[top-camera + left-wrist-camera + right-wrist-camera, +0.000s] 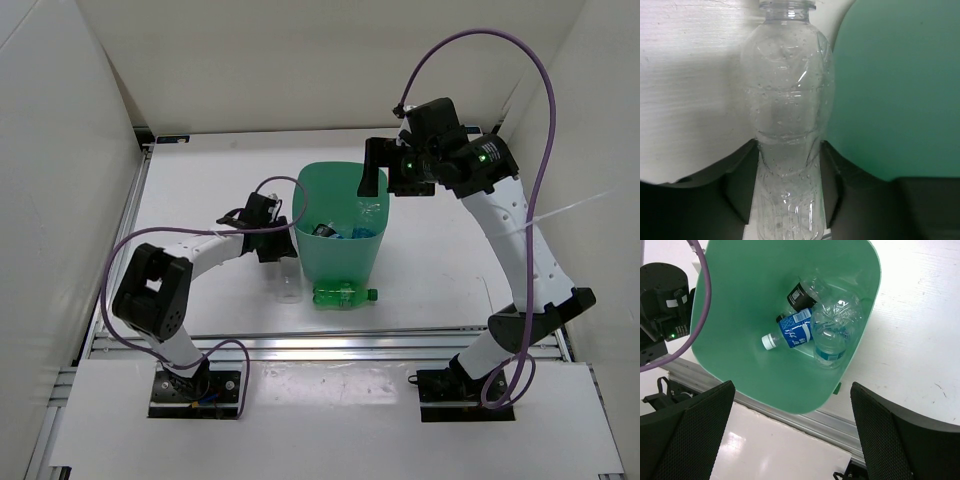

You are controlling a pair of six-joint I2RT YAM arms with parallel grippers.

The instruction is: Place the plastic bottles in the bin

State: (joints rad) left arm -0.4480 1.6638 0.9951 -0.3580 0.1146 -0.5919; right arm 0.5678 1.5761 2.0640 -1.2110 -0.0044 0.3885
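The green bin (340,262) stands mid-table. In the right wrist view, its wall (740,315) surrounds three bottles: one with a blue label and white cap (792,334), one with a dark label (802,292), and a clear crumpled one (834,327). A clear bottle (288,282) lies on the table left of the bin. My left gripper (274,248) is shut on its lower half (787,100), with the bin wall (890,90) close on the right. A green bottle (343,295) lies in front of the bin. My right gripper (374,178) is open and empty above the bin's far rim (790,440).
White walls enclose the table on the left, back and right. An aluminium rail (330,345) runs along the near edge. The purple cable of the left arm (285,205) loops beside the bin's left rim.
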